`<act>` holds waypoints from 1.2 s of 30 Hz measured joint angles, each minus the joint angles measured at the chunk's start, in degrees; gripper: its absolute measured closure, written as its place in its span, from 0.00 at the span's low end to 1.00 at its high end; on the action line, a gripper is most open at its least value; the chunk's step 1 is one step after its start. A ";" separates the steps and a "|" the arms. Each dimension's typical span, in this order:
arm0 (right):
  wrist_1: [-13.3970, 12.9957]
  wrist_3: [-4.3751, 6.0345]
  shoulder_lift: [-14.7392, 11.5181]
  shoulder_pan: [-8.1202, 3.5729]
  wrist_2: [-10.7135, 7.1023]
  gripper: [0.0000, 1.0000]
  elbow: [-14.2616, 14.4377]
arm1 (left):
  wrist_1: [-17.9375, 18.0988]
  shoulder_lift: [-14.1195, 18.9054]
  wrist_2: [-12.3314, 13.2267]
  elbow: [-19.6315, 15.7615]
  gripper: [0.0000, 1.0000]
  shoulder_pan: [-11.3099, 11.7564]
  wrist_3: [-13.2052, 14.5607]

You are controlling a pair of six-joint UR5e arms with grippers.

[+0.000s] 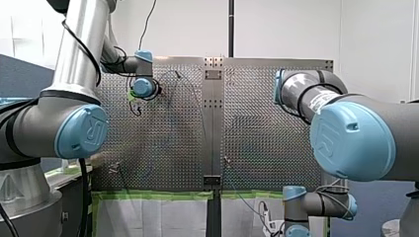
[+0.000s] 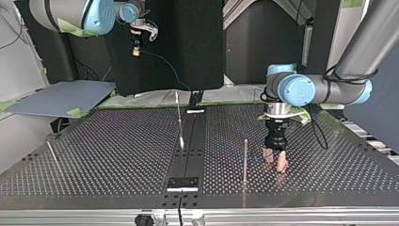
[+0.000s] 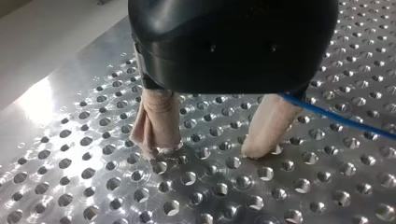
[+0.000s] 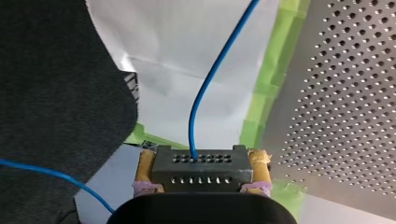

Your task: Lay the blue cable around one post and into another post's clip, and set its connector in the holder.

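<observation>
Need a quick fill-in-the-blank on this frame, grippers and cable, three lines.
1. My right gripper is shut on the ____.
2. The cable leaving the connector is ____ in colour.
3. My left gripper is ____, nothing between its fingers, tips on the table.

Missing words: connector; blue; open.

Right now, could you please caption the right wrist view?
My right end effector grips the connector, its blue cable leading away.
</observation>
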 joint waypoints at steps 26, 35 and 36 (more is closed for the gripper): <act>12.54 -5.71 -14.14 -1.48 -3.57 0.81 0.40 | -0.83 -0.04 -0.01 0.00 0.00 0.00 0.00; 11.61 -2.34 -19.04 -2.88 -7.20 0.81 0.42 | -0.91 0.00 -0.01 0.00 0.00 0.00 -0.04; 11.41 -2.08 -19.61 -2.93 -7.76 0.81 0.41 | -0.92 0.00 -0.01 0.00 0.00 0.00 -0.07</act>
